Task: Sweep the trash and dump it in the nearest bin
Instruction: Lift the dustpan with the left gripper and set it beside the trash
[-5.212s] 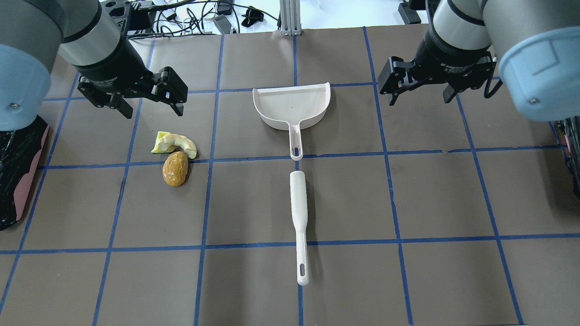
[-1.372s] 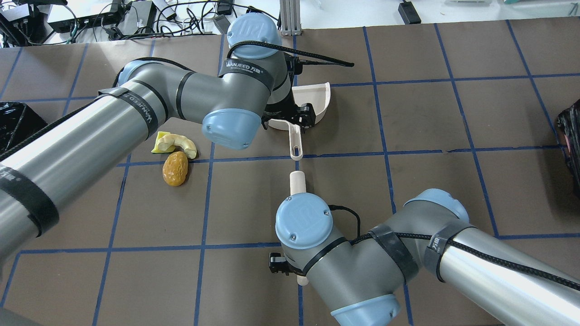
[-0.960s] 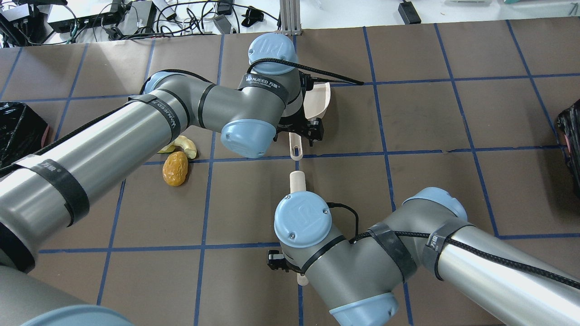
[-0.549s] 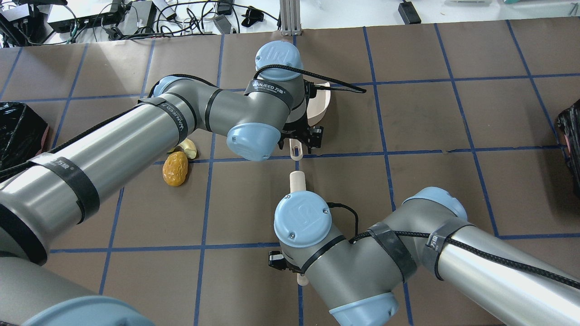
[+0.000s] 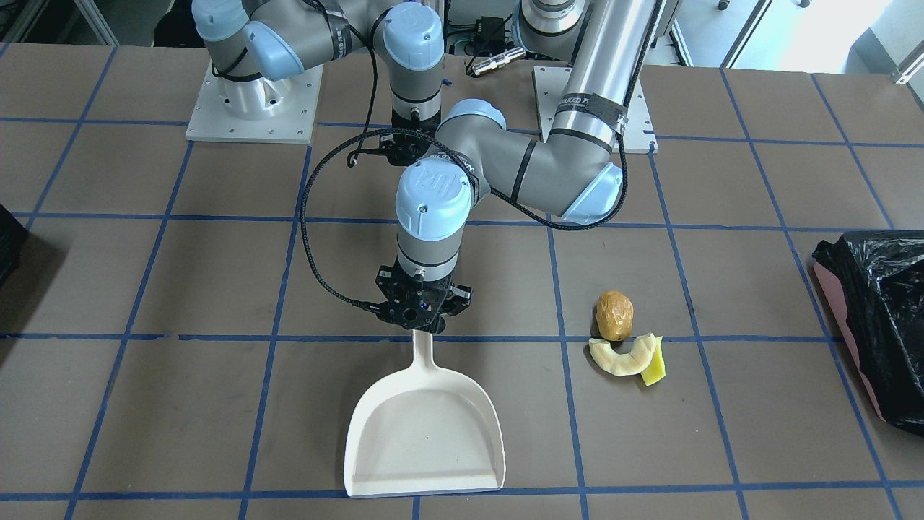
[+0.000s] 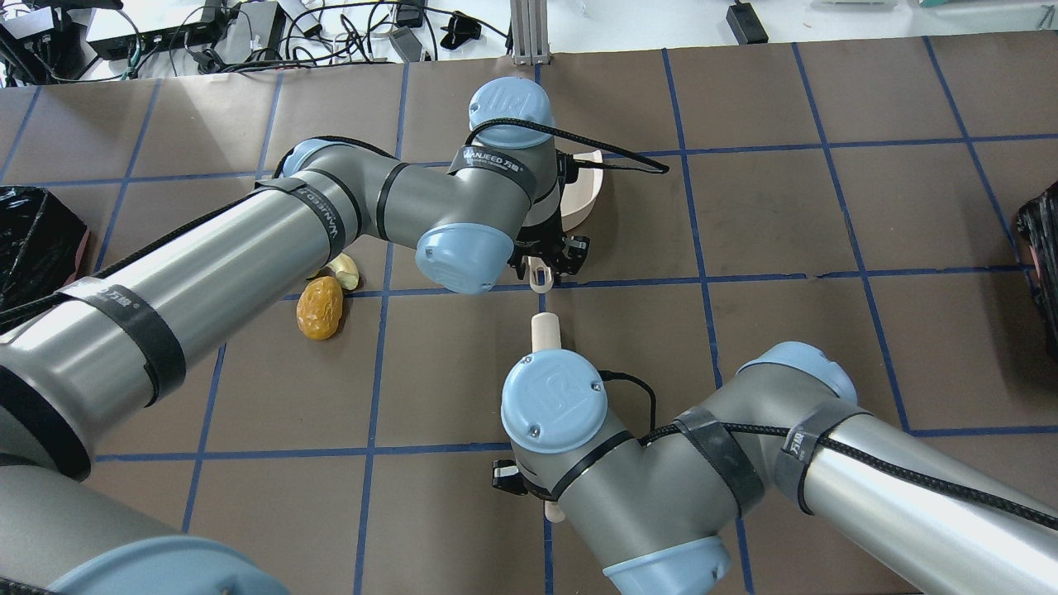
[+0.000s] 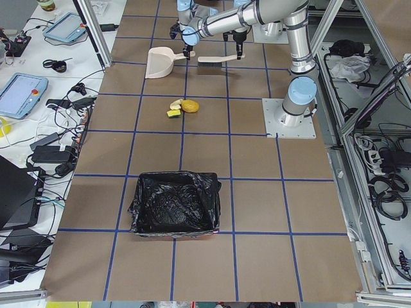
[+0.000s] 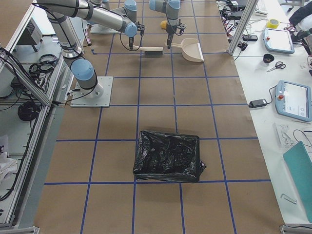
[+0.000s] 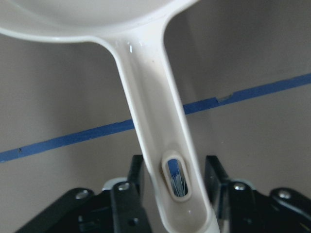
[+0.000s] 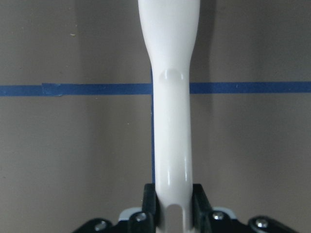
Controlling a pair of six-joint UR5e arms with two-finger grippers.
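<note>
"REALMAN" on left-arm strap [image 6: 489,157]

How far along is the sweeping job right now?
Done: nothing swept yet. In hand: the right gripper is shut on the brush by its handle, and the left gripper straddles the handle of the dustpan, grip unclear. Left: the brown lump, peel and yellow wedge lie loose on the table, to be swept up and tipped into the bin.
</note>
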